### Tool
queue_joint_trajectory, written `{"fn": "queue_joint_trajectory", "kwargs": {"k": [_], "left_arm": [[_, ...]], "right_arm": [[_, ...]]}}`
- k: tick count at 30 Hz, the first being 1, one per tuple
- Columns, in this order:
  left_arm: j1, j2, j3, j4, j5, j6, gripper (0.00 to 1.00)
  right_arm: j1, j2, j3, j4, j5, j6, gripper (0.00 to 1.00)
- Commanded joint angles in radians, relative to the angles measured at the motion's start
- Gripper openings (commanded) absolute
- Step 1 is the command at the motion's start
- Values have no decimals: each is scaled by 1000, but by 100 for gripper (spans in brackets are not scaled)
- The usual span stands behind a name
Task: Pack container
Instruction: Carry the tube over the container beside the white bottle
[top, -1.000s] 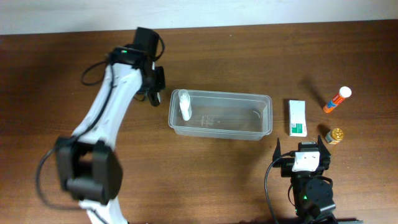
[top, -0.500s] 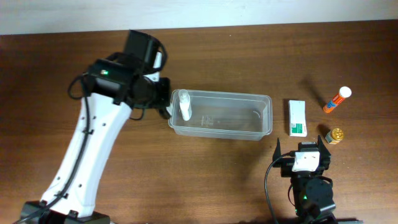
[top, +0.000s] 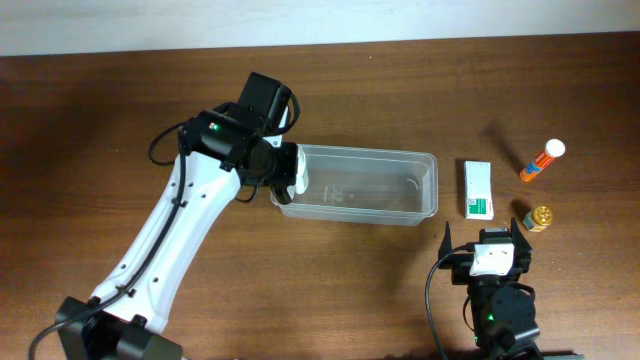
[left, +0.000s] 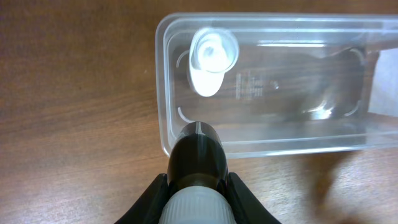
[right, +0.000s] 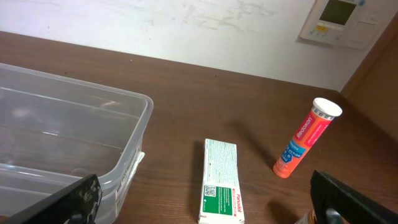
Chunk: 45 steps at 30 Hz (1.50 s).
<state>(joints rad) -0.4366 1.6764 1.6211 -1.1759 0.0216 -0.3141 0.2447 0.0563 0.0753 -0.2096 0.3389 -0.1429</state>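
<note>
Black at its tip and white behind, a small bottle (left: 198, 155) sits clamped between the fingers of the left gripper (left: 198, 186). A second ago that gripper hung just off the container's left end. It has since swung across, and the bottle's tip now overlaps the wall of the container (left: 161, 93) at that end. The carry looks nearly done, and what seems left is a short reach inward before letting go.

Just inside that end lies a white bottle (left: 211, 56), so the drop should probably land beside it, not on it. The rest of the clear tub is bare.

Beyond the container's right end, a white-and-green box (top: 478, 189), an orange tube (top: 541, 160) and a small amber jar (top: 540, 217) wait unpacked. The right gripper (top: 490, 250) is parked near that end, unmoved, fingers wide and empty.
</note>
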Motion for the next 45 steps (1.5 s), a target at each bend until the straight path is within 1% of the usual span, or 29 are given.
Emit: {"fn": "queue_joint_trajectory", "kwargs": {"k": [1,6,14,19,38,45], "left_arm": [[-5,-5,-34,17,-10,-11,22],[-30,-5,-71,84,-10,-11,22],[-58,-5,-83,126,-31,-11,22],[-70,-5,-83,121,-74,-11,22],[-71,-5,-84,121,-76,-14,22],[-71,-5,-85,122,-98,-13,22]], "right_arm": [[-3,-2,5,-1,-2,-7,98],[-3,-2,5,-1,-2,-7,98],[-3,-2,5,-1,-2,-7,98],[-3,-2,5,-1,-2,-7,98],[-3,-2,5,-1,-2,-7,98],[-3,-2,5,-1,-2,-7,98]]}}
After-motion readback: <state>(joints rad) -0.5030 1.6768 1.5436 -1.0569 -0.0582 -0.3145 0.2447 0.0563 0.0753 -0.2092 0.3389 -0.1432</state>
